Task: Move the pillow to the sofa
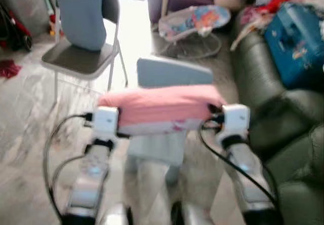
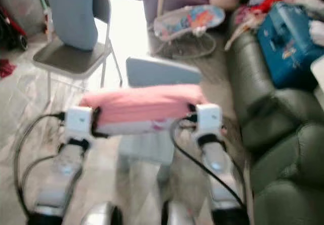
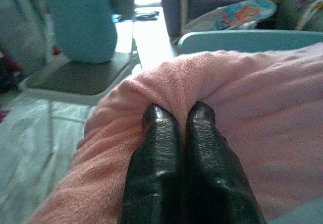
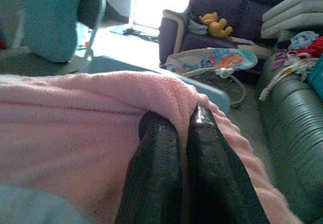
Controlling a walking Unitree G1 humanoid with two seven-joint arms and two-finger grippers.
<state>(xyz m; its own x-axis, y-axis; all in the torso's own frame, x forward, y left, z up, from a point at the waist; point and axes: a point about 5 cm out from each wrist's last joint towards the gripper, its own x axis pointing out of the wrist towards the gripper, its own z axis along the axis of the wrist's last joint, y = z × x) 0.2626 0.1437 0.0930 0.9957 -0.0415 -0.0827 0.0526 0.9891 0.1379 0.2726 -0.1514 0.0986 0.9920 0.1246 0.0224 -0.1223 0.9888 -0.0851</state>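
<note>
Holding the pink pillow (image 1: 159,108) up in front of me, my left gripper (image 3: 179,120) and right gripper (image 4: 176,120) each pinch one end tight. I should keep both ends level while turning toward the green sofa (image 1: 283,118) on my right

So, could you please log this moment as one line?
pillow: carried | left pincer: shut on its end | right pincer: shut on other end | sofa: right, not reached
</note>
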